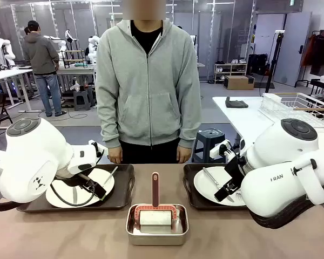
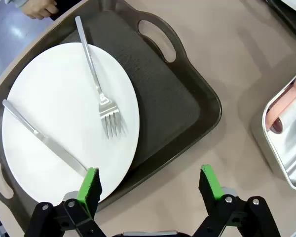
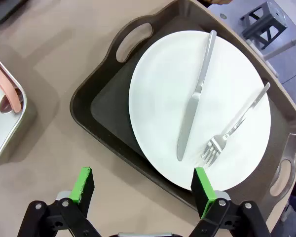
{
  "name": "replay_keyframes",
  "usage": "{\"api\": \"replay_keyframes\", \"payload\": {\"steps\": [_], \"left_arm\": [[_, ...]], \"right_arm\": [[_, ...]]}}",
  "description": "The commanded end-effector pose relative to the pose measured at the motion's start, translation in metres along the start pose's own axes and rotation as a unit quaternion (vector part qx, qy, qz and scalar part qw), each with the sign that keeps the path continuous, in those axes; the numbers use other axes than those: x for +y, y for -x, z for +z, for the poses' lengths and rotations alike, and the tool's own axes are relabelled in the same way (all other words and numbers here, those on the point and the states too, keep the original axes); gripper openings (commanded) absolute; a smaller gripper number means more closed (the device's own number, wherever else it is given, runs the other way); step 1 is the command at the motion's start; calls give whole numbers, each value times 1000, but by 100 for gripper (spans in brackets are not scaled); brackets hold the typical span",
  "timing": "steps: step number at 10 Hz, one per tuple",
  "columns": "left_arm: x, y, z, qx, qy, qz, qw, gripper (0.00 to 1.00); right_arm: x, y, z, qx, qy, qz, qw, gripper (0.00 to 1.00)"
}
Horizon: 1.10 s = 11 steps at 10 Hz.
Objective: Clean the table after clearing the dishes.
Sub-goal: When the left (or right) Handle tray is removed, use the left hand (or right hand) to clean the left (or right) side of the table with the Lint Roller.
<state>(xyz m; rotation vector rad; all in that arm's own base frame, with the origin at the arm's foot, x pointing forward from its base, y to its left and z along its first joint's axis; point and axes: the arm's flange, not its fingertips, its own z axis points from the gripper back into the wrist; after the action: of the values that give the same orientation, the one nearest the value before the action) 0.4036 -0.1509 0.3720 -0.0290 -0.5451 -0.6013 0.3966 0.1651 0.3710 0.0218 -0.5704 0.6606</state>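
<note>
The dishes are two white plates on dark brown handled trays on the tan table [image 1: 59, 237]. On the left tray [image 2: 180, 106], the plate [image 2: 59, 89] carries a fork [image 2: 99, 86] and a knife [image 2: 39, 139]. My left gripper [image 2: 150, 181] hovers open above that tray's near edge, its jaws apart and holding nothing. On the right tray [image 3: 106, 111], the plate [image 3: 158, 89] likewise holds a knife [image 3: 193, 101] and a fork [image 3: 237, 123]. Over this tray's near edge, my right gripper [image 3: 143, 183] hangs open and empty.
A silver metal pan [image 1: 156, 229] with a pink-handled cleaning tool [image 1: 155, 190] stands between the trays at the table's near edge. A person in a grey hoodie stands at the far side, hands [image 1: 115, 156] down by the table edge. A white table with a wire rack [image 1: 297, 105] is at back right.
</note>
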Motion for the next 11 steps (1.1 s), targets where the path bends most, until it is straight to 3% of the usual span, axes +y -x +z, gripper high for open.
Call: {"api": "replay_keyframes", "payload": {"steps": [1, 11], "left_arm": [[0, 0, 0, 0, 0, 0, 1000, 100], [0, 0, 0, 0, 0, 0, 1000, 100]], "right_arm": [[0, 0, 0, 0, 0, 0, 1000, 100], [0, 0, 0, 0, 0, 0, 1000, 100]]}}
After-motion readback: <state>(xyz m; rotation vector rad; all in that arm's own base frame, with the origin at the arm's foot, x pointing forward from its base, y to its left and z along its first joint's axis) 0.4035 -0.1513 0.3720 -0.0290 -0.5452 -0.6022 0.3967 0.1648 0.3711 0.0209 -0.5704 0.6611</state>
